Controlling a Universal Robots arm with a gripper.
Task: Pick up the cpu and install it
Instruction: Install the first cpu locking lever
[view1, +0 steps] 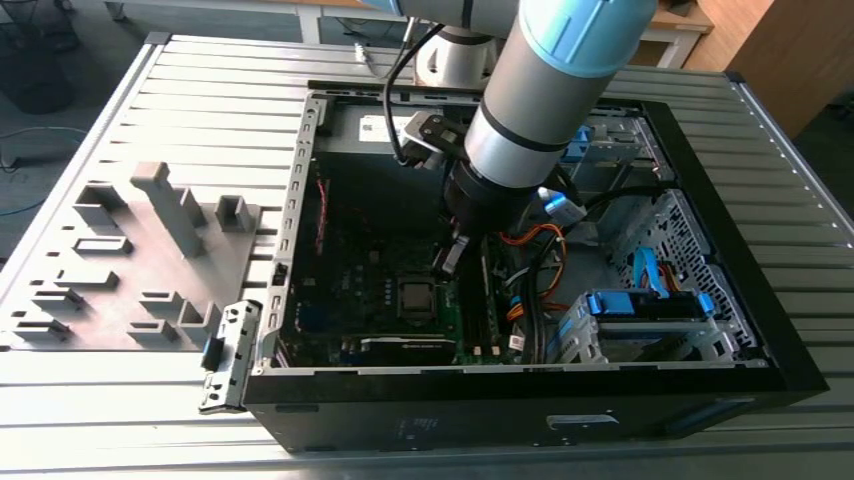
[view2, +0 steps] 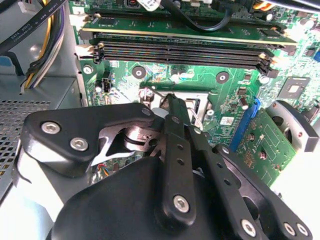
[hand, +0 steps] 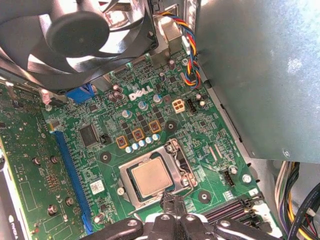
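The cpu (hand: 151, 177) is a small square chip with a silver-grey top. It lies flat in the motherboard socket, framed by the socket's metal bracket (hand: 176, 159). In the exterior view the cpu (view1: 416, 297) sits low in the open computer case (view1: 534, 385). My gripper (view1: 451, 264) hangs inside the case just above and beside the socket. Its black fingertips (hand: 172, 201) meet at the socket's edge, next to the chip, with nothing between them. The gripper (view2: 171, 101) appears shut in the second wrist view, its tip over the socket frame.
A cooling fan (hand: 75, 35) and a grey metal box (hand: 260, 75) flank the socket. Memory slots (view2: 180, 50) and a green expansion card (hand: 20, 200) lie close by. Orange and black cables (view1: 534, 250) and blue drive cages (view1: 641, 310) fill the case's right. A grey fixture plate (view1: 134, 250) lies outside the case.
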